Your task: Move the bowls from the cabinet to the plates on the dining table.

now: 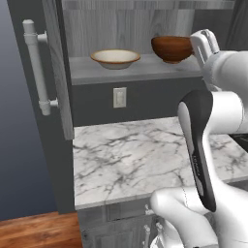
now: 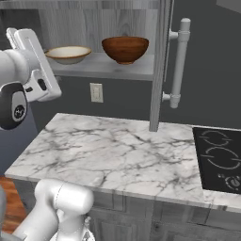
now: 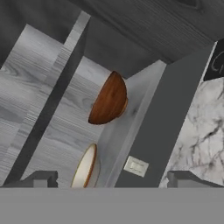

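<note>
Two bowls, a beige bowl (image 1: 115, 58) and a brown bowl (image 1: 172, 48), are sitting side by side (apart, upright) on the open cabinet's shelf (image 1: 135, 71), as the hand (image 3: 113, 178), fingers spread and gripping nothing, is hovering before them above the marble bench (image 1: 131, 160).

Even, soft rendered light — no glare, faint shadows, everything sharp, the hand view rolled sideways.

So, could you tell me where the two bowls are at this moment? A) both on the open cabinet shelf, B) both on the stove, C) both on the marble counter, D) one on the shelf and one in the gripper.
A: the beige bowl and the reddish-brown bowl sit side by side on the cabinet shelf, above the marble counter.
</note>
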Robot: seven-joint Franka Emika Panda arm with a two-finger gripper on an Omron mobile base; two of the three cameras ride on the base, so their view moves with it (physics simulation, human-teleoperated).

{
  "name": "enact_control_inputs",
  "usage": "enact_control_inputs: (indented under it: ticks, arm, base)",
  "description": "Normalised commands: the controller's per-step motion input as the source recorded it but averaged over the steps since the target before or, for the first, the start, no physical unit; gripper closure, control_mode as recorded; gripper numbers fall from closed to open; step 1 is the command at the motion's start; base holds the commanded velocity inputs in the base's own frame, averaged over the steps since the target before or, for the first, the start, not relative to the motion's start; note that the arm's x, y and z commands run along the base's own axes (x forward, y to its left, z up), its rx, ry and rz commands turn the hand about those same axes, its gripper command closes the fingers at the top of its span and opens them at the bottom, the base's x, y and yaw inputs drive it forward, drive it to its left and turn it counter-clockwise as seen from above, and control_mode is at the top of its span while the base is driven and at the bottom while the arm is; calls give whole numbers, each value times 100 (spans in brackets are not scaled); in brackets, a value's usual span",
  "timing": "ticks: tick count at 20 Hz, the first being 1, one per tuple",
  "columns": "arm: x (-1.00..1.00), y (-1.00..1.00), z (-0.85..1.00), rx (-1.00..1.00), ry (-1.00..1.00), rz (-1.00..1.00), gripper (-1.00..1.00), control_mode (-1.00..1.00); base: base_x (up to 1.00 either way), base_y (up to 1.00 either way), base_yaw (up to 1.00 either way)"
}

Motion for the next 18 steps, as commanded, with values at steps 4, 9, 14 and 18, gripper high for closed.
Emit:
enact_control_inputs:
  ticks: [4, 9, 14, 18]
  arm:
    - [14, 5, -3, 9, 2, 7, -100, -100]
    - [31, 0, -4, 13, 1, 16, -100, -100]
    - [31, 0, -10, 8, -2, 16, -100, -100]
    - [27, 1, -14, 4, -4, 17, -100, -100]
  base:
    - [0, 0, 0]
    - [0, 0, 0]
    - [0, 0, 0]
    - [0, 0, 0]
